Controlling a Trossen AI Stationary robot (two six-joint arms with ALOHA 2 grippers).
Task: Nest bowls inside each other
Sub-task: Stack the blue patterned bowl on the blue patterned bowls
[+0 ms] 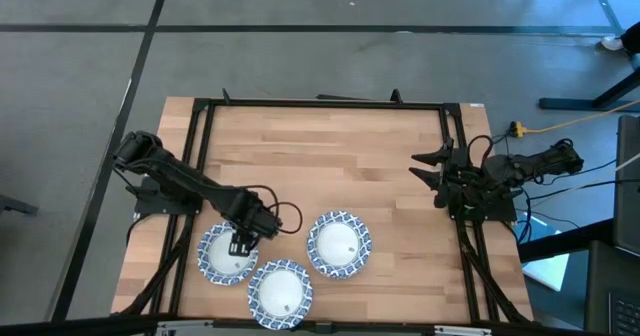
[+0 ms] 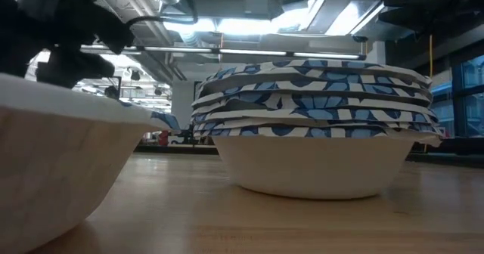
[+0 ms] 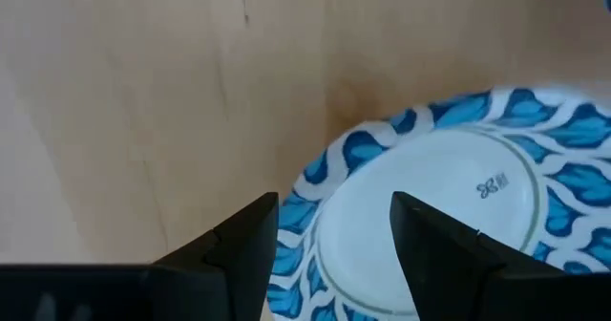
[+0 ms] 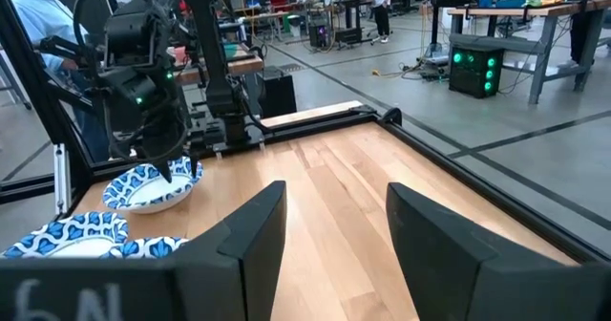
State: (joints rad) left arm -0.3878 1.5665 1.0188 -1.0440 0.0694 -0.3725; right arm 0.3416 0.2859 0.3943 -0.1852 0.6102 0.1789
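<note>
You have three bowl piles left to merge; your left gripper hangs open-fingered over the nine-o'clock bowl.

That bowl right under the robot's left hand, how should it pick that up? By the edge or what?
Probably by the rim. The bowl sits upright and open, too wide to span, so one finger belongs inside the blue patterned rim and one outside. The left hand is open and above its far edge, so coming straight down from above suits. The right hand waits at the table's right side.
</note>
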